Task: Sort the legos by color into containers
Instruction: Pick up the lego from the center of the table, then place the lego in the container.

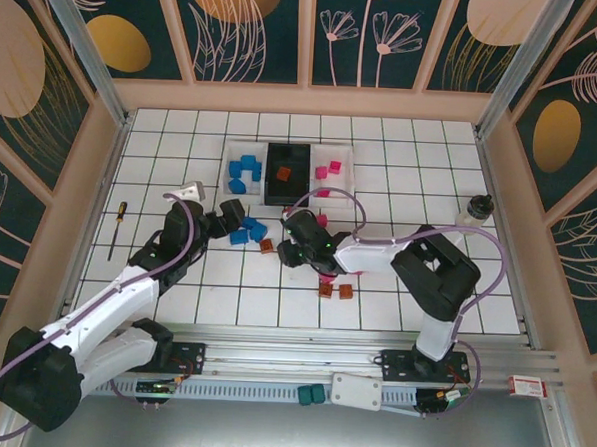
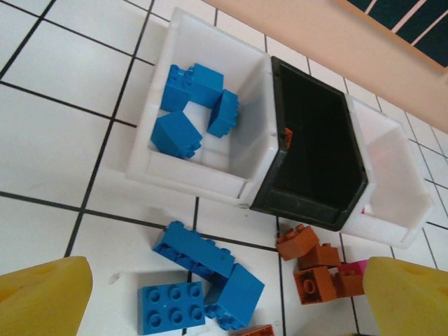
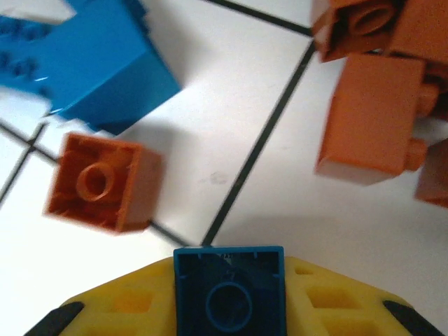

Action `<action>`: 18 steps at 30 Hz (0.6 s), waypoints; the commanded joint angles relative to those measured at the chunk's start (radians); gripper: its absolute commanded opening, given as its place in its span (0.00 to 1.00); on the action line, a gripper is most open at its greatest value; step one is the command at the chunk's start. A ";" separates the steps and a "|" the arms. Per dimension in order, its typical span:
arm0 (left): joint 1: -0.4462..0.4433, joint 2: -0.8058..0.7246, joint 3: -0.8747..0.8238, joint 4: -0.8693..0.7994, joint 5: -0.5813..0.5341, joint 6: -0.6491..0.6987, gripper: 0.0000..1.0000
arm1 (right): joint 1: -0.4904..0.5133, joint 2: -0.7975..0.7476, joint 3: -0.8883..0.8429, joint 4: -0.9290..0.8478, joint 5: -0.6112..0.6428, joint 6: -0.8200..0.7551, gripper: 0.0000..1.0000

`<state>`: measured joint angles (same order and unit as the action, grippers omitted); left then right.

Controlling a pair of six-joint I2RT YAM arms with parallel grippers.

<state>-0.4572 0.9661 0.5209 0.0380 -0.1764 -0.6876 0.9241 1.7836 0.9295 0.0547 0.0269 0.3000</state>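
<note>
Left arm (image 1: 104,311), right arm (image 1: 365,255): white link shells, black joint housings, lilac cables (image 1: 330,191) looped alongside. Fingers (image 3: 133,302) yellow, moulded pockets.

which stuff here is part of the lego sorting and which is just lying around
Part of the job: loose blue legos, orange-brown legos, pink legos, blue brick held in the right gripper, left white bin, black bin, right white bin

Just lying about: screwdriver, bottle, teal blocks, flat white box

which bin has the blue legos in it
The left white bin. The black bin holds an orange brick, the right white bin pink bricks.
</note>
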 commanded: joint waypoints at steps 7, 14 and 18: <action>0.002 -0.113 -0.130 -0.071 -0.087 -0.061 0.99 | -0.016 -0.085 0.218 0.003 -0.145 -0.067 0.26; 0.001 -0.181 -0.179 -0.104 -0.057 -0.088 0.99 | -0.092 0.228 0.605 0.027 -0.135 -0.033 0.25; 0.001 -0.186 -0.191 -0.101 -0.020 -0.095 0.99 | -0.124 0.409 0.840 -0.030 -0.144 -0.009 0.27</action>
<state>-0.4572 0.7891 0.3439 -0.0498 -0.2260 -0.7578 0.8200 2.1010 1.6508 0.0776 -0.1143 0.2722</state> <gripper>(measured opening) 0.987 0.326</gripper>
